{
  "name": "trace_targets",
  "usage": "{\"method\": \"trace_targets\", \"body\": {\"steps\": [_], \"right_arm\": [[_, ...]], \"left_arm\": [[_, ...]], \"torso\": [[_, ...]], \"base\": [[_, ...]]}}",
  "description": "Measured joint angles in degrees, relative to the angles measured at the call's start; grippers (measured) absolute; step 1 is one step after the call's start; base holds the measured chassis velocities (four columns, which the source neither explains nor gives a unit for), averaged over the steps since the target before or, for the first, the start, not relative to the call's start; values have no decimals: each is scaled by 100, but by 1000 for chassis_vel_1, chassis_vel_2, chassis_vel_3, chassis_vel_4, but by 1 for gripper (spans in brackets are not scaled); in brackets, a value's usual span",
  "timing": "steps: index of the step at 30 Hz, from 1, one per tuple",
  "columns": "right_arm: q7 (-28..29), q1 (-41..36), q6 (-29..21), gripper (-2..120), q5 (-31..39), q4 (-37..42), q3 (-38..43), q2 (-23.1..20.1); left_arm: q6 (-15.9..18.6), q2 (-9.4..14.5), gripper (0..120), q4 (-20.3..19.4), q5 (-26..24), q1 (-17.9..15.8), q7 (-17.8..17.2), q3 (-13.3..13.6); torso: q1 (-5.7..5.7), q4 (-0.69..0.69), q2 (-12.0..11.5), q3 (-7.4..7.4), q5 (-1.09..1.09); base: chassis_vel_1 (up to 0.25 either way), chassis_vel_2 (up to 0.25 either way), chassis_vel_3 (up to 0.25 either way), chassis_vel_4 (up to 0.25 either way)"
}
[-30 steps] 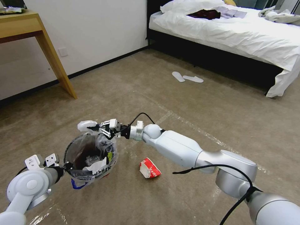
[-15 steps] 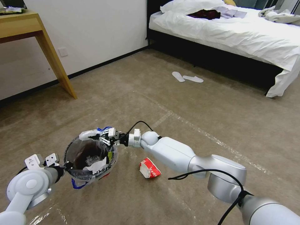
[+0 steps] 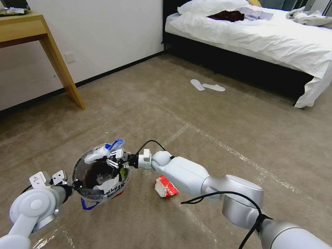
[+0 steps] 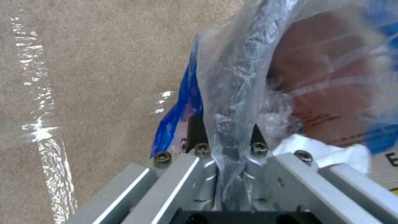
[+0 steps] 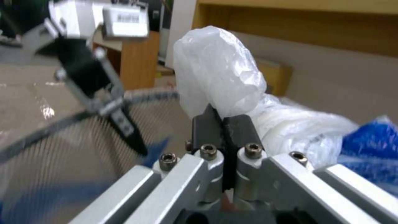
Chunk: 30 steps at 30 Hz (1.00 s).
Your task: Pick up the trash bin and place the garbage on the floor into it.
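The dark mesh trash bin (image 3: 90, 197), lined with a clear bag, hangs tilted above the floor (image 3: 242, 117) at the lower left. My left gripper (image 3: 72, 182) is shut on its near rim; in the left wrist view the left gripper (image 4: 226, 132) pinches the bag-covered rim of the bin (image 4: 323, 77). Over the far rim, my right gripper (image 3: 110, 160) is shut on white crumpled garbage (image 3: 97, 154) with a blue piece. In the right wrist view the right gripper (image 5: 223, 121) clamps that white garbage (image 5: 219, 71). A red-and-white carton (image 3: 165, 186) lies on the carpet beside the bin.
A wooden table (image 3: 58, 65) stands at the back left against the wall. A bed (image 3: 263, 38) fills the back right, with two white slippers (image 3: 207, 85) before it. Shiny tape lines (image 3: 224, 147) cross the carpet.
My right gripper has come down and nearer with the white garbage, from beyond the bin to its far rim. The bin has tipped a little in the left gripper.
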Motion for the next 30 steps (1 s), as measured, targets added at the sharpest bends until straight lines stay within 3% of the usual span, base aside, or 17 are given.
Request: {"method": "trace_targets", "body": {"steps": [2, 7, 10, 17, 26, 30], "right_arm": [[-14, 0, -6, 0, -12, -18, -14, 0], [-22, -16, -8, 14, -68, -21, -56, -4], [-16, -14, -5, 30, -80, -1, -48, -7], [-12, 42, 1, 51, -92, 69, -79, -8], [-163, 46, -82, 88, -69, 64, -195, -11], [-174, 49, -83, 98, -69, 107, -199, -12]], "left_arm": [[0, -3, 1, -3, -1, 1, -1, 0], [0, -12, 1, -4, 6, 20, -2, -2], [0, -17, 1, -4, 10, 6, -3, 0], [0, 6, 1, 32, 5, -37, -2, 10], [0, 35, 1, 81, -45, -95, -20, 26], [0, 57, 1, 102, -38, -64, -14, 7]], "torso": [[0, 0, 0, 0, 0], [0, 2, 0, 0, 0], [0, 1, 0, 0, 0], [0, 1, 0, 0, 0], [0, 1, 0, 0, 0], [0, 1, 0, 0, 0]], "base": [[0, 0, 0, 0], [0, 0, 0, 0], [0, 0, 0, 0], [0, 0, 0, 0], [0, 0, 0, 0], [0, 0, 0, 0]]}}
